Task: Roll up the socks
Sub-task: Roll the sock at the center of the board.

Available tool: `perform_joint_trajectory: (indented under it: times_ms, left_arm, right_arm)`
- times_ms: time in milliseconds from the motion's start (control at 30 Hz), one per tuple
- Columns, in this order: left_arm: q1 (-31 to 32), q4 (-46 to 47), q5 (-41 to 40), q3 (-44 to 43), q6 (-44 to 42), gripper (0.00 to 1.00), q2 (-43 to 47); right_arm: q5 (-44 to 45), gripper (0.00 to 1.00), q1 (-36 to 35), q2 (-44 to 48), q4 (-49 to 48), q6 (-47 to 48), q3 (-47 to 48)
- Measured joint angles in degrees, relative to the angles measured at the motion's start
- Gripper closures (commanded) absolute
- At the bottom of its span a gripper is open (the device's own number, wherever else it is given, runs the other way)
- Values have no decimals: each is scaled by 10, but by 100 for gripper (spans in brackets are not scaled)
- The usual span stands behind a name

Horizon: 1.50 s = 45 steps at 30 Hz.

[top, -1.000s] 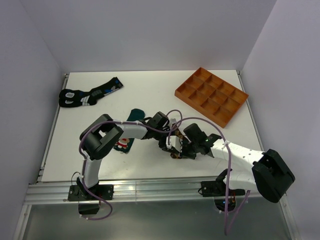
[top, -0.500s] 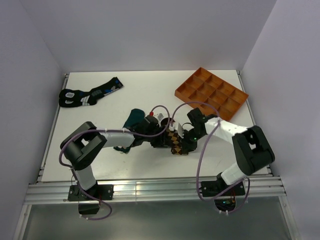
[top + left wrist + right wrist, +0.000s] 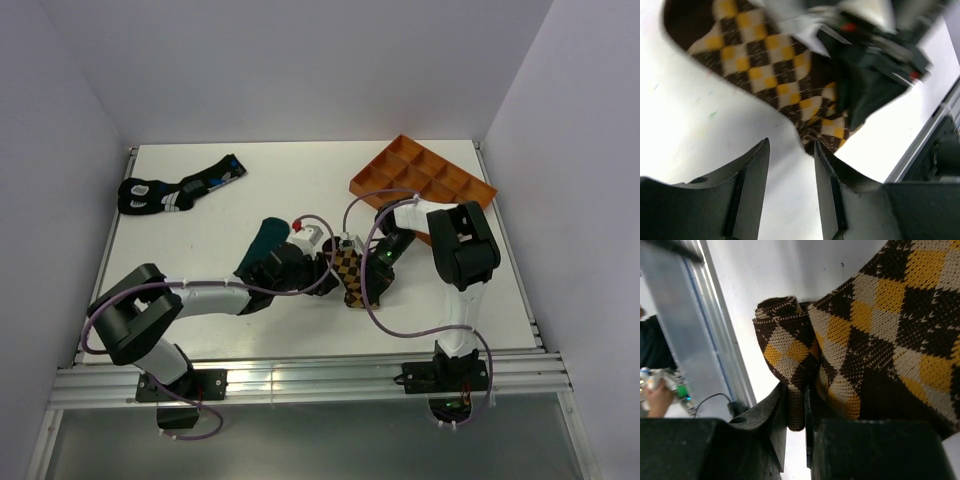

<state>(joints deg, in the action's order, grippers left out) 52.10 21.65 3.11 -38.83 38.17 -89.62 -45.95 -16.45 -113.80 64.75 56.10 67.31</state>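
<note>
Part-rolled checkered sock [image 3: 350, 280] near teal sock [image 3: 264, 239]

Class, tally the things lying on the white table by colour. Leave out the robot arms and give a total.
Teal sock: 1
Brown checkered sock: 1
Black-and-blue sock bundle: 1 (one sock or two, cannot tell)
Orange tray: 1
Total: 4

Orange compartment tray [image 3: 424, 190] lies angled on the white tabletop [image 3: 250, 170], near and beyond my right end effector [image 3: 796, 412].
</note>
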Motion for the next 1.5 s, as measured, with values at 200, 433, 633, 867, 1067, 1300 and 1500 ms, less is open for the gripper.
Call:
perform_joint_trajectory:
  times_ms: [200, 433, 633, 867, 1067, 1300, 1500]
  left_arm:
    - [35, 79, 34, 1, -89, 47, -18]
    - [39, 94, 95, -35, -140, 48, -86]
    - [46, 103, 112, -42, -152, 48, -113]
    - [50, 106, 123, -53, -163, 49, -132]
    - [51, 107, 127, -59, -164, 57, -142]
    - [54, 107, 136, -68, -158, 83, -156]
    - [57, 102, 135, -73, -138, 100, -160]
  right_arm:
    - [0, 87, 3, -21, 31, 5, 11]
    - [0, 87, 3, -22, 32, 2, 11]
    - [0, 87, 3, -28, 38, -2, 12]
    - [1, 87, 3, -28, 38, -5, 12]
    - [2, 87, 3, -28, 38, -9, 12]
    - [6, 87, 3, -28, 38, -15, 12]
    - [16, 58, 3, -10, 19, -47, -5]
